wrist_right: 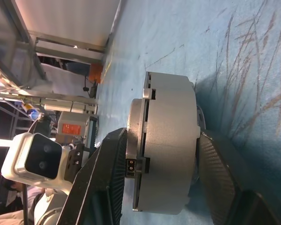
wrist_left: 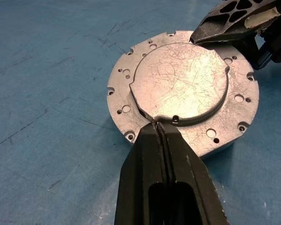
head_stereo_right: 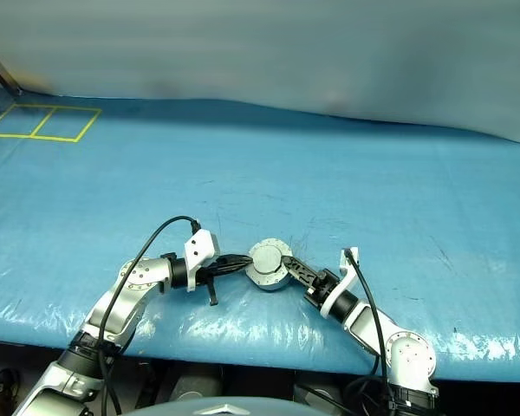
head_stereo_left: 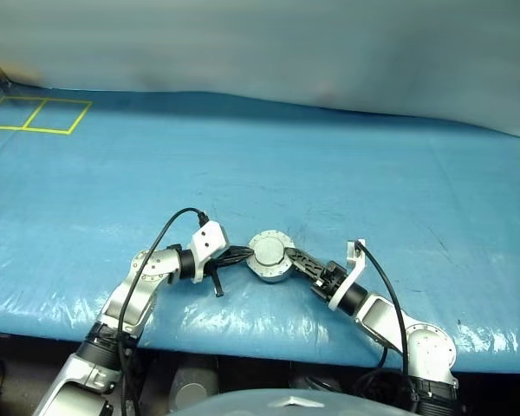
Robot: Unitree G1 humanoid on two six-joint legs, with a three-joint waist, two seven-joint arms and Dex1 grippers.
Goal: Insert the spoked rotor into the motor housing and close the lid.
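My left fingers (wrist_left: 160, 140), pressed shut, touch the lid (wrist_left: 180, 84) rim. My right fingers (wrist_right: 112, 187) straddle the closed motor housing (wrist_right: 168, 154), top and bottom; whether they grip, I cannot tell. It sits lower centre on the blue counter (head_stereo_left: 329, 173). The spoked rotor is presumably inside, hidden.

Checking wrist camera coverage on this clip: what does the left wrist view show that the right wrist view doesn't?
Left wrist view: the lid's scratched flat face, its holed flange, and the shut left gripper touching its edge. Right wrist view: the closed motor housing side-on, between the right gripper's fingers, plus shelving beyond the table. Both: the housing on the blue table cover.
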